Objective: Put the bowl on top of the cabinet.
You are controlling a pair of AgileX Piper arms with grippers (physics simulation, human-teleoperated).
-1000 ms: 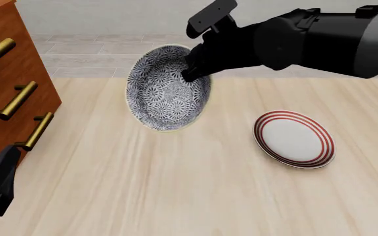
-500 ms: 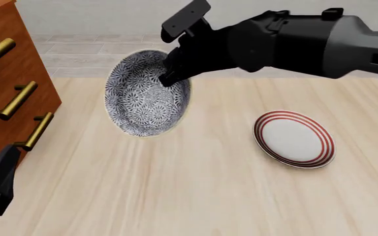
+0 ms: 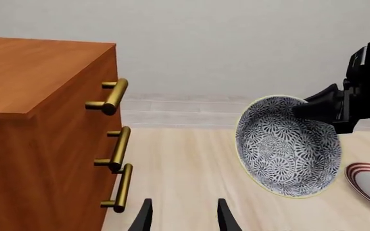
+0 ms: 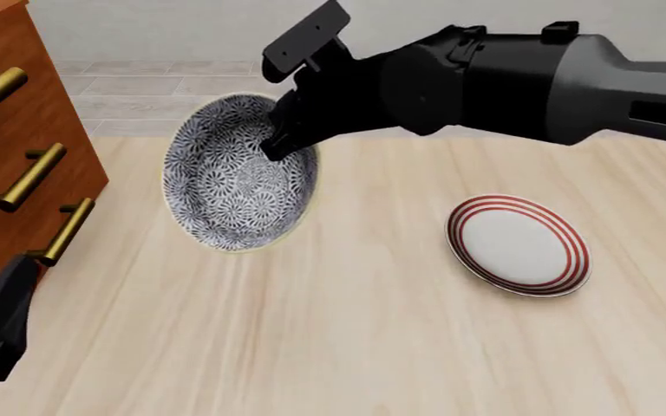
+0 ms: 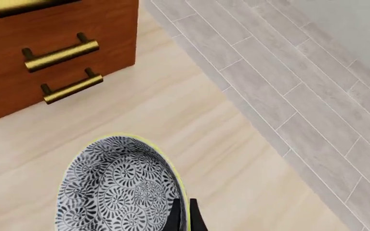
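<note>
I have carried the deep white bowl with its dense blue-black floral pattern (image 4: 238, 173) leftward over the last second; it now hangs tilted above the pale wooden bench (image 4: 345, 338), nearer the reddish-brown wooden cabinet with brass bar handles (image 4: 15, 147). My right gripper (image 4: 281, 143) has its jaws clamped on the bowl's far rim. I judge it must rise before crossing the cabinet's top edge. The left gripper (image 3: 181, 216) idles near-left, jaws apart. The red-ringed white plate (image 4: 519, 244) sits well clear, right.
</note>
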